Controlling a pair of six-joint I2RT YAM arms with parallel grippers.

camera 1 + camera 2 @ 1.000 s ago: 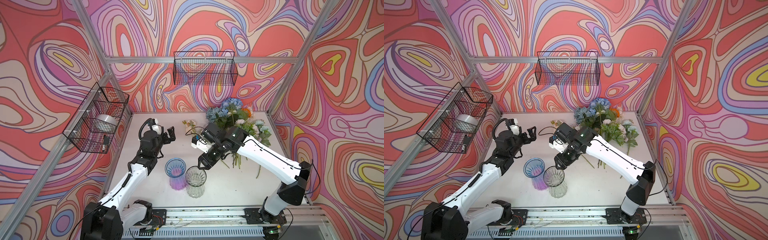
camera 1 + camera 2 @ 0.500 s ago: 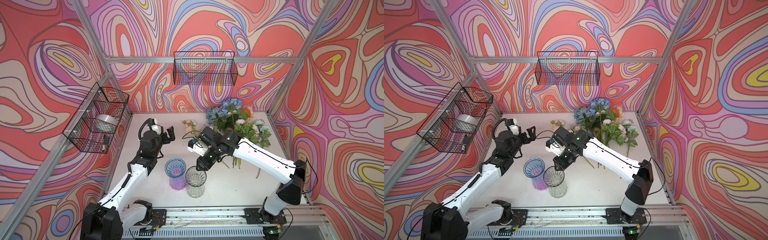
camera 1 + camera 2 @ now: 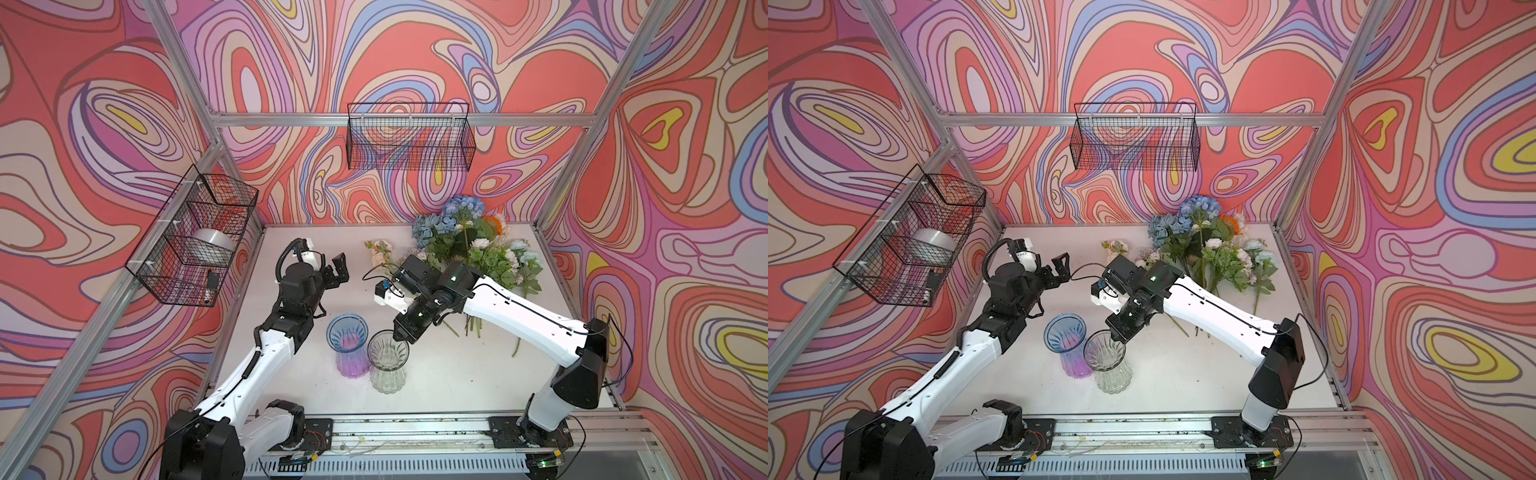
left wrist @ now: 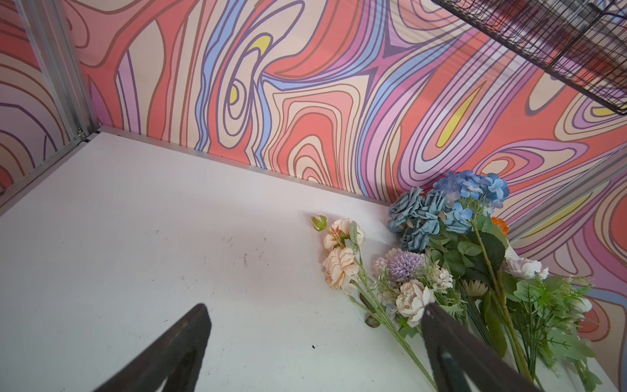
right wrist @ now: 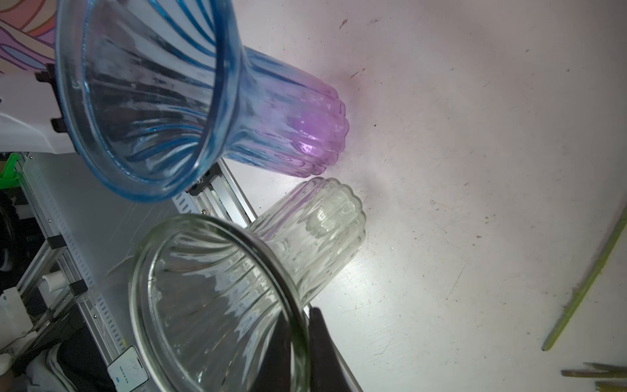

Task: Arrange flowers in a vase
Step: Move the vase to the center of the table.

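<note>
The flowers (image 3: 469, 241) (image 3: 1204, 245) (image 4: 441, 254) lie in a heap at the table's back right: blue hydrangeas, peach and cream roses, a lilac pompom, green stems. Two ribbed vases stand upright side by side near the front middle, a clear vase (image 3: 387, 361) (image 3: 1106, 361) (image 5: 315, 234) and a blue-to-purple vase (image 3: 348, 345) (image 3: 1068, 345) (image 5: 271, 118). My right gripper (image 3: 405, 337) (image 3: 1119, 337) (image 5: 302, 339) is shut on the clear vase's rim, one finger inside and one outside. My left gripper (image 3: 338, 270) (image 3: 1059, 268) (image 4: 315, 307) hangs open and empty above the back left of the table.
A black wire basket (image 3: 409, 137) hangs on the back wall. Another wire basket (image 3: 195, 237) on the left wall holds a silver roll. Loose stem ends (image 5: 583, 281) lie on the white table (image 3: 457, 374) right of the vases. A metal rail runs along the front edge.
My right gripper has come down and leftward to the clear vase's rim and closed on it. The left arm has barely moved and stays open.
</note>
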